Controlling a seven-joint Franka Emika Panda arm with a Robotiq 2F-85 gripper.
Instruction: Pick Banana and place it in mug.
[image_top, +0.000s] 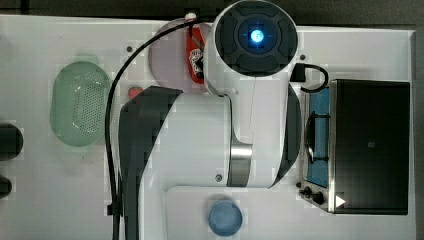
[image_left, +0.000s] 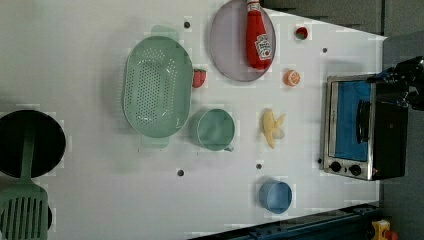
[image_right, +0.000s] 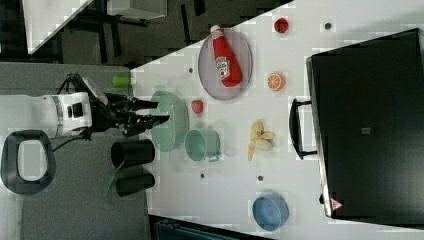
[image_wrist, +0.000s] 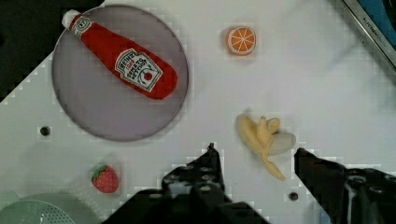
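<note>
White table (image_wrist: 327, 84), plated ketchup bottle (image_wrist: 123, 63) (label reads Heinz)

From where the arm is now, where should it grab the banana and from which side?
Likely best from straight above: the banana lies flat on the table, apart from the mug. Close the open gripper across its yellow middle, narrow way; the splayed peel end looks floppy and the thin tip gives less to hold.

Robot lab bench, white table (image_left: 100, 200) with bolt holes, toy food, toaster oven (image_left: 362, 127), dark floor
</note>
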